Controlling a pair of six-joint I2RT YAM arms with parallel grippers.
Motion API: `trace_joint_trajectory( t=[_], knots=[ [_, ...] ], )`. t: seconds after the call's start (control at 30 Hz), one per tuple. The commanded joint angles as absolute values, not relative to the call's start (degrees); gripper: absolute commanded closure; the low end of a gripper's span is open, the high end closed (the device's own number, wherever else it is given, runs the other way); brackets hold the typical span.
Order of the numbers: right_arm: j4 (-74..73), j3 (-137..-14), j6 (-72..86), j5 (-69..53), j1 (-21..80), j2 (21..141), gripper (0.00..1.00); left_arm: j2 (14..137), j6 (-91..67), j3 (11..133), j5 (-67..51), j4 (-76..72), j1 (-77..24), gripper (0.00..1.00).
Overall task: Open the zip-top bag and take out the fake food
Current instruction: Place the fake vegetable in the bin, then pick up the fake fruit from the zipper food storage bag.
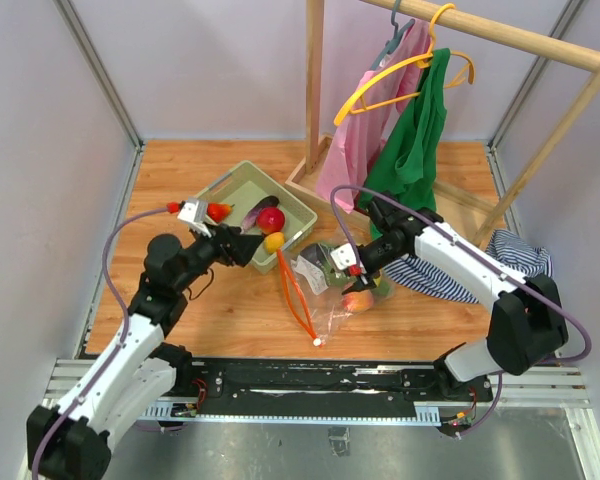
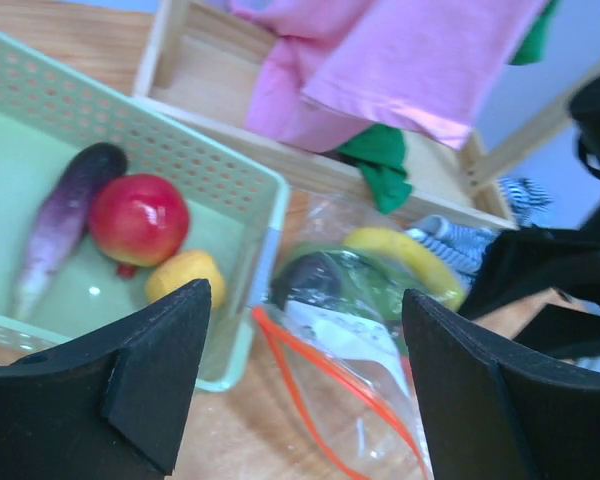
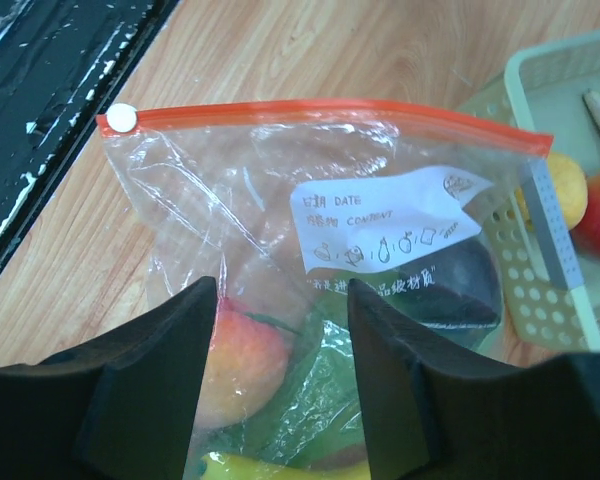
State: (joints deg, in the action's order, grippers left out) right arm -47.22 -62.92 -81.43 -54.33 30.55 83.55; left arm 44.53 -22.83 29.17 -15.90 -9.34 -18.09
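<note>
The zip-top bag (image 1: 330,285) lies on the wooden table to the right of the green basket (image 1: 230,190). In the left wrist view the two halves of its orange-red zip strip (image 2: 320,365) stand apart. Inside the bag (image 3: 230,200) are a peach (image 3: 245,350), a banana (image 3: 270,468), a green piece and a dark piece (image 3: 460,280) behind a white label (image 3: 380,225). Fake food in the basket: an eggplant (image 2: 65,215), a red apple (image 2: 138,218), a yellow piece (image 2: 185,277). My left gripper (image 2: 305,330) is open just before the bag's mouth. My right gripper (image 3: 282,300) is open over the bag's bulging body.
A wooden clothes rack (image 1: 315,90) with pink (image 1: 365,130) and green (image 1: 415,130) garments stands behind the bag, its base (image 2: 310,150) close to the basket. A striped cloth (image 1: 510,255) lies at the right. The black rail (image 1: 310,380) runs along the near edge.
</note>
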Motion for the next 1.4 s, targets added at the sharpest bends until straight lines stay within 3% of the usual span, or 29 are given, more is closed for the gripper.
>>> trace_joint_trajectory(
  t=[0.0,0.17,0.33,0.53,0.63,0.87,1.37],
  knots=[
    [-54.55,-61.61,-93.23,-59.04,30.09,80.72,0.39,36.48,-30.21,22.56,-24.36,-18.82,-17.75,0.2],
    [-59.04,-62.33,-96.28,-54.18,31.86,76.9,0.28,33.48,-37.26,16.87,-31.3,-22.99,-17.79,0.21],
    [-58.96,-59.18,-92.81,-47.45,31.9,73.72,0.29,34.95,-45.95,11.03,-36.2,-30.59,-17.87,0.23],
    [-48.86,-49.8,-87.69,-41.22,30.9,68.09,0.24,36.86,-49.51,8.38,-36.26,-31.62,-19.83,0.38],
    [-46.81,-48.39,-87.42,-39.62,30.54,69.17,0.24,38.84,-49.01,8.09,-33.88,-30.4,-23.51,0.47],
    [-42.71,-46.81,-84.26,-36.24,30.5,72.2,0.27,46.19,-47.75,7.45,-25.39,-27.33,-33.02,0.51],
    [-39.38,-45.23,-82.54,-32.22,30.48,74.66,0.3,57.48,-45.45,9.36,-24.09,-29.01,-35.83,0.65]
  ],
)
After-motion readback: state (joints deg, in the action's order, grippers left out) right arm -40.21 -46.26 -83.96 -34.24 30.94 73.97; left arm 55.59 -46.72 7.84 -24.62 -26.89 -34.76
